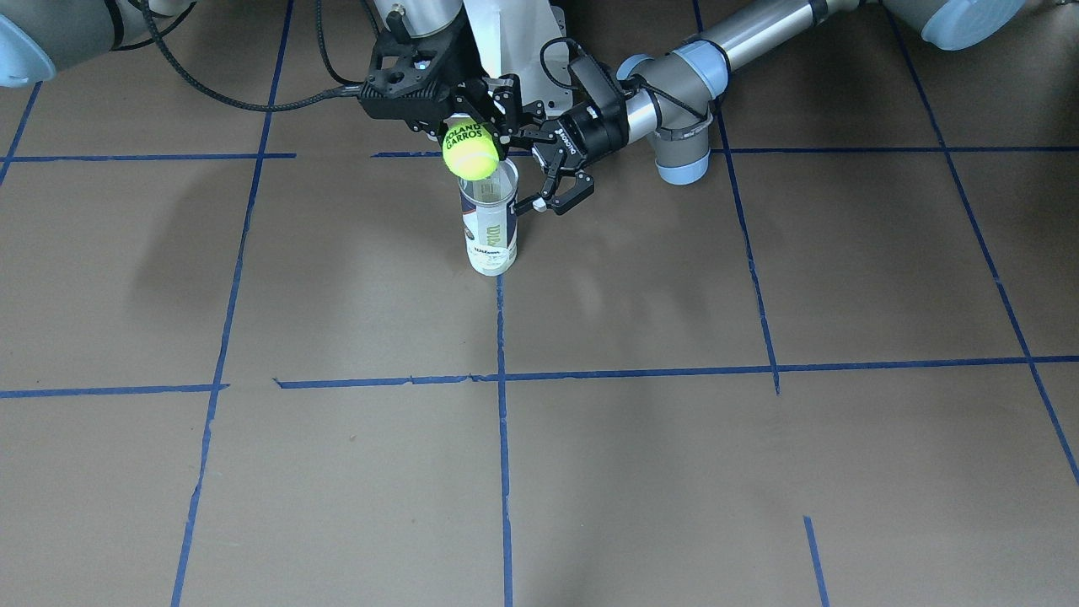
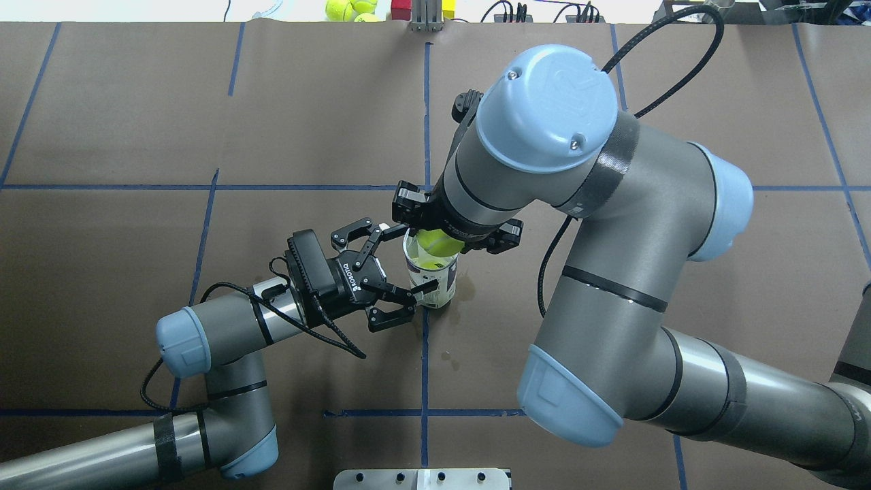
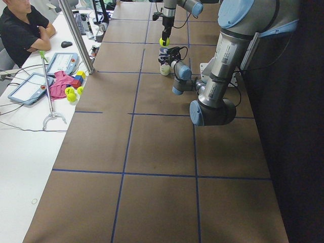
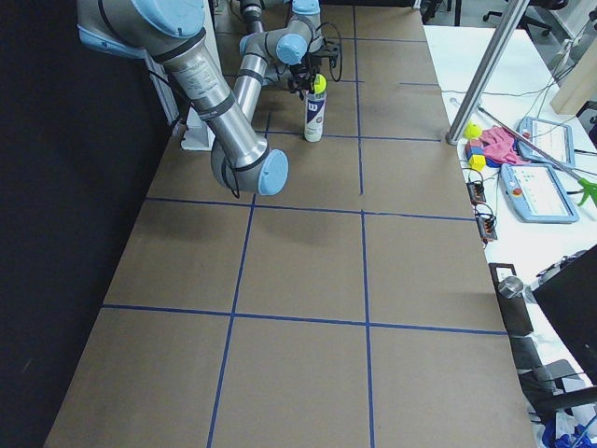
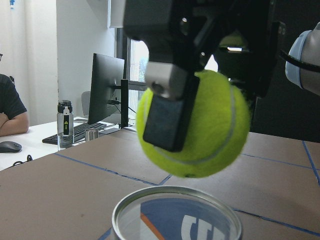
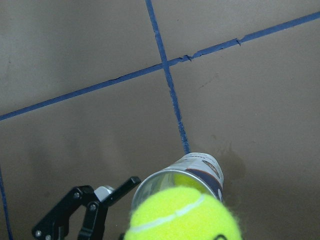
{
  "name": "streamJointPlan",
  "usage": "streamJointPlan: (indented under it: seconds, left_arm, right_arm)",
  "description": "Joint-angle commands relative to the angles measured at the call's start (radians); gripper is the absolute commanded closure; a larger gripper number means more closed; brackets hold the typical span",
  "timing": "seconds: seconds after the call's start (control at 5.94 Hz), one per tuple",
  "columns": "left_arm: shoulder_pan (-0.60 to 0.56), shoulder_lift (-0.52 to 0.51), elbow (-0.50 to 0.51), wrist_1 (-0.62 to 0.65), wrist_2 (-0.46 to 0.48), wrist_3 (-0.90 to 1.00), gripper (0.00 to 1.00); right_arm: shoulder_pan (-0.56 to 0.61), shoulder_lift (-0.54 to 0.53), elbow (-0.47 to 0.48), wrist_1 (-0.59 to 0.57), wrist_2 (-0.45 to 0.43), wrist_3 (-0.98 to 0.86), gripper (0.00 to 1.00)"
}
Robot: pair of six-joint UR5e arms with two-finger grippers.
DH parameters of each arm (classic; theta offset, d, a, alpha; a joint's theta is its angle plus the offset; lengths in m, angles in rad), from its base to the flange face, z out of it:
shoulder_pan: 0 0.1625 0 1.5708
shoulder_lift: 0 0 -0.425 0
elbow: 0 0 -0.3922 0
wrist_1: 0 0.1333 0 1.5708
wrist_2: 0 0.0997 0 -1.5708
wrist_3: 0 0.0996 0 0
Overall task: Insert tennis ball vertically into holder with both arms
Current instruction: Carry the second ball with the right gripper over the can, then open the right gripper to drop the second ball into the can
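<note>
Two end effectors logged | left end effector (image 2: 401, 262): jaws spread wide, nothing held, positioned at upper part of holder (image 2: 439, 279) | holder: stood upright on desk (image 2: 136, 102), mouth open | tennis ball (image 2: 435, 243): suspended just above holder rim, clear of it | right end effector (image 1: 470, 126): pointed downward, clamped on tennis ball

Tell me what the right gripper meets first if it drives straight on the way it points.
The right gripper points down with the tennis ball in its fingers; the ball would meet the open mouth of the holder first, possibly brushing the rim; centring is unclear.
</note>
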Motion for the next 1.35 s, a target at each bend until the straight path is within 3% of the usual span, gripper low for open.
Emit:
streamJointPlan:
  seconds: [0.0,0.17,0.34,0.51,0.84,1.18]
  left_arm:
    - [0.001,0.005,-0.023,-0.008,0.0,0.0,0.0]
    - [0.001,0.005,-0.026,-0.008,0.0,0.0,0.0]
    - [0.002,0.005,-0.028,-0.007,0.0,0.0,0.0]
    - [0.002,0.007,-0.026,-0.007,0.0,0.0,0.0]
    - [0.001,0.019,-0.029,-0.008,-0.002,0.0,0.0]
    - [0.001,0.077,-0.098,-0.008,-0.003,0.0,0.0]
  right_arm:
    - [-0.008,0.007,-0.034,0.027,-0.011,-0.001,1.0]
    - [-0.011,0.008,-0.076,0.099,-0.015,-0.001,0.97]
    - [-0.011,0.007,-0.077,0.104,-0.018,-0.008,0.66]
    - [-0.011,0.005,-0.077,0.104,-0.018,-0.011,0.02]
    - [-0.011,0.004,-0.069,0.104,-0.017,-0.014,0.0]
    - [0.017,0.001,-0.039,0.101,-0.003,-0.016,0.0]
